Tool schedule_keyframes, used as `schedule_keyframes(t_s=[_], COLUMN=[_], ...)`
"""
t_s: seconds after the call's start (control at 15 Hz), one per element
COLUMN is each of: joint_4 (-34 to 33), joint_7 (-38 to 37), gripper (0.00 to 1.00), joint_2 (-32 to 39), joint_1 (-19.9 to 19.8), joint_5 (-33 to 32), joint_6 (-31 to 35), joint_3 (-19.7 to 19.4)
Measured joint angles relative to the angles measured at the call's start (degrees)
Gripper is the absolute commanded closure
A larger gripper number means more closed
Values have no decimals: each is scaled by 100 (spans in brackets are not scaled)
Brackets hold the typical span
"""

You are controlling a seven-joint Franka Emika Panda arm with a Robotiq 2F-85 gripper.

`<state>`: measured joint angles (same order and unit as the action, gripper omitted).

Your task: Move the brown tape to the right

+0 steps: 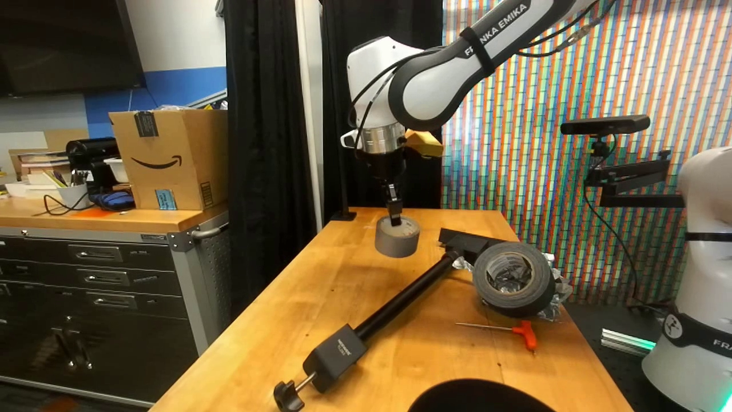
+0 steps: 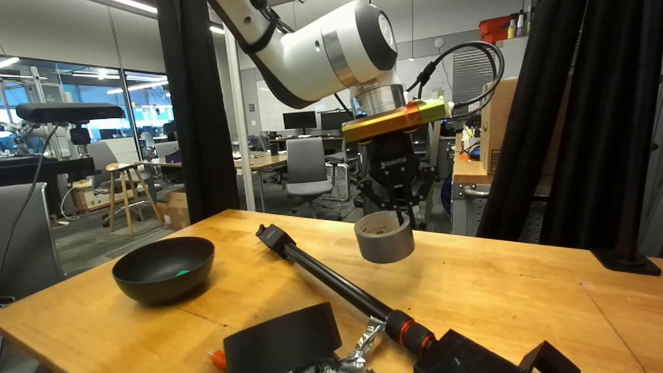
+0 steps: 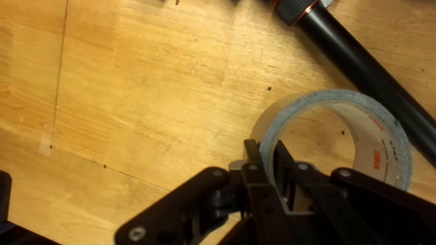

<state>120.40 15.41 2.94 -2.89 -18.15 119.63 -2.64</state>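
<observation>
The brown tape (image 1: 396, 244) is a short grey-brown roll with a hollow centre. It shows in both exterior views, here too (image 2: 386, 248), and in the wrist view (image 3: 378, 146), where red print shows on its inner wall. My gripper (image 1: 395, 221) is shut on one side of the roll's wall, with one finger inside the hole and one outside, as the wrist view shows (image 3: 265, 149). In an exterior view the gripper (image 2: 405, 217) points down and the roll appears held a little above the wooden table (image 2: 492, 280), slightly tilted.
A long black clamp bar (image 1: 406, 294) lies diagonally close to the roll, also in the wrist view (image 3: 364, 58). A larger grey-black roll (image 1: 512, 280) with crumpled foil (image 2: 365, 344), an orange-handled hex key (image 1: 526, 336) and a black bowl (image 2: 163, 272) are on the table.
</observation>
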Motion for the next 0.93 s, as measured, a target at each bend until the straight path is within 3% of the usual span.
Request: schedule_keyframes(t_s=[0.47,0.93], joint_4=[-579,-997], joint_7=[516,754], gripper=[96,96], joint_2=[884,1572], joint_1=[-303,-346], joint_5=[48,205], joint_6=[128,230], joint_3=[-127,-106])
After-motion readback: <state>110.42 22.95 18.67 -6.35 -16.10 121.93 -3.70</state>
